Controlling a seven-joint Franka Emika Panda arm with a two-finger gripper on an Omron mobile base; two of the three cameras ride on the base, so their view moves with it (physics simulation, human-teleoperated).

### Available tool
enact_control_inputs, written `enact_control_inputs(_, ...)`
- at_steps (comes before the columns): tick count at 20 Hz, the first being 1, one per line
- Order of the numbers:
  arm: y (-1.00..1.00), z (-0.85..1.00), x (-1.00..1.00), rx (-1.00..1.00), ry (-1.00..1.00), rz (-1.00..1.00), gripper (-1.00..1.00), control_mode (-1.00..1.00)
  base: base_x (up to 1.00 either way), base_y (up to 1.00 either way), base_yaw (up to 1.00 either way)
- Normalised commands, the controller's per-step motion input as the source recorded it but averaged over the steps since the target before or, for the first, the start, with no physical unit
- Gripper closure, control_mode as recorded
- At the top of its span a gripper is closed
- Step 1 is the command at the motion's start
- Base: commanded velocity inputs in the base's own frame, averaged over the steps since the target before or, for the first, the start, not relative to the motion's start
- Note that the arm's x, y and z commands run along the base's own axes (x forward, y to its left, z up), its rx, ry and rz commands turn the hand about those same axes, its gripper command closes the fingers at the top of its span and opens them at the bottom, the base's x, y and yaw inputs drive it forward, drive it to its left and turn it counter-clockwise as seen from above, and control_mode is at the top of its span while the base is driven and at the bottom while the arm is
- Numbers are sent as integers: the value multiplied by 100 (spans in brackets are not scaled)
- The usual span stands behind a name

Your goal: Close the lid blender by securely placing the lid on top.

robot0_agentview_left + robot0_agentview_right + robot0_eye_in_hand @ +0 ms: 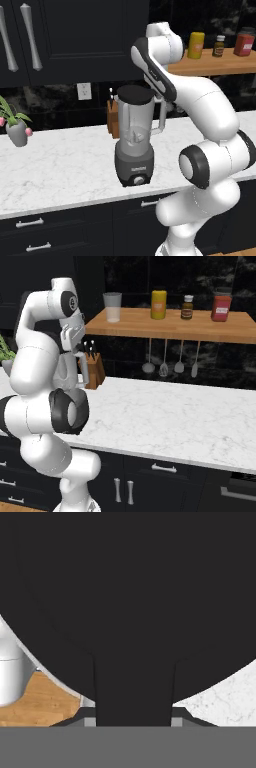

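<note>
Sitting flat on the blender [134, 145] rim at the left base view's centre, the lid [135, 94] has its tab clamped in the gripper [134, 724] at its right edge.

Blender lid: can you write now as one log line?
lid on blender rim | jaws on lid tab | counter under blender | knife block behind

black lid [130, 587], tab between end effector [134, 719] fingers
</note>
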Motion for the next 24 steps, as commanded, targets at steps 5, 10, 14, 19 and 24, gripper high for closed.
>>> enact_control_inputs(5, 0, 0, 0, 0, 0, 0, 100, -100, 0, 0, 0)
enact_control_inputs(10, -33, 15, 7, 1, 0, 0, 100, -100, 0, 0, 0)
enact_control_inputs(14, -7, 5, 0, 1, 0, -1, 100, -100, 0, 0, 0)
enact_control_inputs(19, 0, 0, 0, 0, 0, 0, 100, -100, 0, 0, 0)
enact_control_inputs(24, 0, -1, 0, -2, 0, 0, 100, -100, 0, 0, 0)
